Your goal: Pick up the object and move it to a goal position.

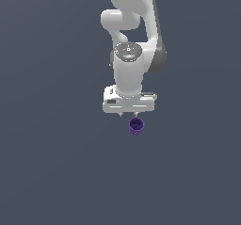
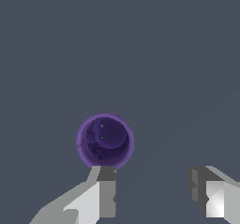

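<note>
The object is a small dark purple cup (image 1: 136, 125), round and hollow, standing upright on the grey floor. In the wrist view the cup (image 2: 105, 140) shows from above with its hollow inside visible. My white gripper (image 1: 129, 112) hangs just above and slightly behind the cup in the exterior view. In the wrist view the gripper (image 2: 154, 190) is open and empty, its two fingers wide apart. One fingertip (image 2: 107, 174) lies right at the cup's rim; the cup is not between the fingers.
The plain dark grey floor (image 1: 56, 163) surrounds the cup on all sides. The white arm (image 1: 134, 26) rises behind the gripper. No other objects show.
</note>
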You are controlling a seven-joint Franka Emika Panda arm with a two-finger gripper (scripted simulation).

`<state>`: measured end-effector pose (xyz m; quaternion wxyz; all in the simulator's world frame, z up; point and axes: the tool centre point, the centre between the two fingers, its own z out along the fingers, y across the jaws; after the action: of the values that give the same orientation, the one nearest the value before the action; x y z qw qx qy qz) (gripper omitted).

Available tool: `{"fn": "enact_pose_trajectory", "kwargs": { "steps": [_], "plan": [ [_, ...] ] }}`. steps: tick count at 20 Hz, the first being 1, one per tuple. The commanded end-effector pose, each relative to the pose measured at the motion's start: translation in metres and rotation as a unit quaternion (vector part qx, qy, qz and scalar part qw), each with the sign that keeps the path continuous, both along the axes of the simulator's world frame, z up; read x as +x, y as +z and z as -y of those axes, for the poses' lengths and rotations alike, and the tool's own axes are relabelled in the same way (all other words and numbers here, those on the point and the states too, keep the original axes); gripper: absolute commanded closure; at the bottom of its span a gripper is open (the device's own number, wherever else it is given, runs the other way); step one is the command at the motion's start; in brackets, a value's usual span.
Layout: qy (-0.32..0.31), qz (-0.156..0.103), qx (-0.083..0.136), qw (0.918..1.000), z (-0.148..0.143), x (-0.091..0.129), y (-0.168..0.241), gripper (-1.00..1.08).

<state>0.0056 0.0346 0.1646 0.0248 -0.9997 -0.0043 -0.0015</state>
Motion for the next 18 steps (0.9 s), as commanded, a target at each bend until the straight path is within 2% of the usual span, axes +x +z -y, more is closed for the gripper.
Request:
{"fn": "enact_pose_trajectory", "kwargs": {
  "steps": [1,10,14,18],
  "plan": [
    [0.0,0.0,0.0,1.0,0.0,0.0,0.0,-0.2],
    [0.03,-0.023,-0.014,0.9992,-0.012,0.0,-0.009,-0.2],
    [0.059,-0.046,-0.029,0.9968,-0.024,-0.001,-0.018,-0.2],
    [0.098,-0.077,-0.052,0.9908,-0.038,-0.003,-0.03,-0.2]
  ]
}}
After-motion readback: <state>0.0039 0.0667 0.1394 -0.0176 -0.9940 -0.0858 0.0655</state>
